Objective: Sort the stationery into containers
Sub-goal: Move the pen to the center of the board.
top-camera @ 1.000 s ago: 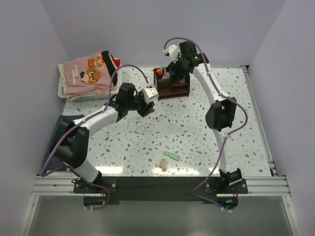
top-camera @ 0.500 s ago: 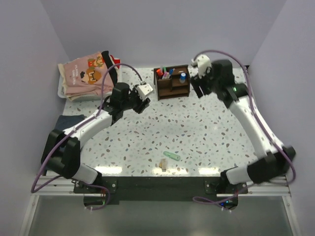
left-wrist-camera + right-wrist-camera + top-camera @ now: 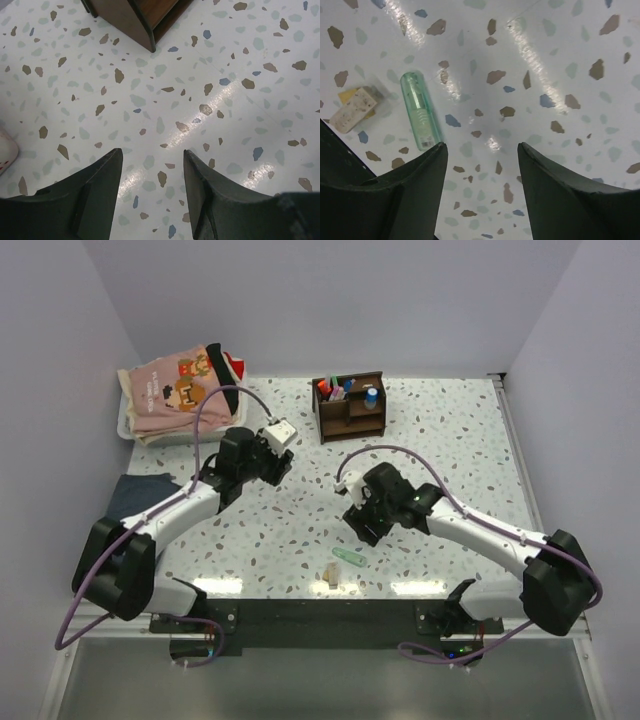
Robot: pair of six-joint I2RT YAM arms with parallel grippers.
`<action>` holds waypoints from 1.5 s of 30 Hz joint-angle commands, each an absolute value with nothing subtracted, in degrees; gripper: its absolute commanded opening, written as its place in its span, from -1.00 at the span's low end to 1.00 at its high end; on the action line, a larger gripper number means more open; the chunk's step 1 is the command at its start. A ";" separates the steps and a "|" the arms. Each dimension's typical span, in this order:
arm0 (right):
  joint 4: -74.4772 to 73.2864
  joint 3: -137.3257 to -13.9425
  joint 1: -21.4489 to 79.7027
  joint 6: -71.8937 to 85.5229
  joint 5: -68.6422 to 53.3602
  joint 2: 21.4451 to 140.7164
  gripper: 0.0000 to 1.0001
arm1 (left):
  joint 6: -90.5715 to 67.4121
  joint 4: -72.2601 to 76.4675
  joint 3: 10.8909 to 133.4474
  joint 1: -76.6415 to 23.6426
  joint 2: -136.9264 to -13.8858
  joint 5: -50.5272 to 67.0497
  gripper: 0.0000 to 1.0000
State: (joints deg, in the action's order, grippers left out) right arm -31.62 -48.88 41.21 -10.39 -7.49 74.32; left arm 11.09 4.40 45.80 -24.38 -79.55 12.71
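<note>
The dark brown wooden organizer [image 3: 350, 408] stands at the back middle of the table, with several pens upright in its compartments; its corner shows in the left wrist view [image 3: 145, 20]. A mint green marker [image 3: 349, 558] lies near the front edge, also in the right wrist view [image 3: 421, 111]. A small beige piece [image 3: 331, 577] lies beside it, seen in the right wrist view [image 3: 353, 108] too. My right gripper [image 3: 358, 521] is open and empty just above and behind the marker [image 3: 481, 147]. My left gripper [image 3: 281, 462] is open and empty over bare table, left of the organizer [image 3: 152, 152].
A white tray [image 3: 128, 425] with folded pink clothes sits at the back left. A dark blue cloth [image 3: 135, 492] lies at the left edge. Purple walls close in the sides and back. The terrazzo table runs wide between the arms.
My right arm swung from the organizer at the back down to the front middle, above the mint marker. My left gripper drew back left, away from the organizer.
</note>
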 commanded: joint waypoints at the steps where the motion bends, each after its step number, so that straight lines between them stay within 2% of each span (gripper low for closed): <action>1: -25.32 -46.67 49.03 1.21 -0.18 71.63 0.19 | 8.09 10.46 43.43 -23.82 -76.47 8.09 0.14; 11: -24.70 -45.18 54.14 8.35 1.67 75.93 0.16 | 6.68 10.99 40.61 -23.38 -73.30 6.94 0.14; 31: -28.04 -45.44 56.95 15.99 1.93 82.97 0.06 | 5.18 14.15 39.55 -22.68 -72.95 6.68 0.15; 35: -27.86 -45.35 57.04 16.79 3.34 84.55 -0.06 | 5.10 14.68 39.11 -22.41 -73.04 6.68 0.15; 36: -27.60 -45.26 56.95 16.87 3.60 85.07 -0.24 | 5.10 14.85 39.11 -22.33 -73.12 6.85 0.15; 38: -26.90 -44.91 56.95 17.05 5.27 85.43 -0.40 | 4.75 15.29 39.02 -22.24 -73.48 7.03 0.15; 41: -26.19 -44.82 56.87 17.14 6.51 86.04 -0.35 | 4.31 15.99 39.11 -22.15 -73.74 7.38 0.15; 45: -26.10 -46.05 55.99 15.82 8.25 86.22 -0.46 | 4.04 16.52 39.64 -21.89 -74.09 7.73 0.15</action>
State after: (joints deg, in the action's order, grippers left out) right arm -27.44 -45.30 56.73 16.08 3.33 84.82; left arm 5.26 12.10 39.18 -22.61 -74.46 7.11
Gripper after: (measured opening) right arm 0.331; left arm 0.575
